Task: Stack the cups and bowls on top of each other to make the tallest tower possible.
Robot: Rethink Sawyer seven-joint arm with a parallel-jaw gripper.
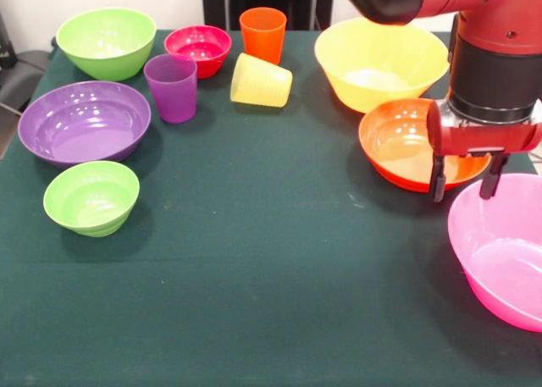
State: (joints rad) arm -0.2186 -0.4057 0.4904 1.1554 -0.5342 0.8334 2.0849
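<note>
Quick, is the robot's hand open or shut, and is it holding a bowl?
Hand: open, holding nothing, fingers spread just above the pink bowl's far rim, in front of the orange-red bowl.

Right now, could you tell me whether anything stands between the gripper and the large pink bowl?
Nothing visible does. The gripper hangs open right above the far rim of the pink bowl, its fingers apart. The orange-red bowl sits behind it, not between them.

The red and black arm (495,57) comes down from the top right, wrist vertical, and the gripper (463,184) hangs at the right side, its two dark fingers (438,179) pointing straight down, spread apart.
</note>
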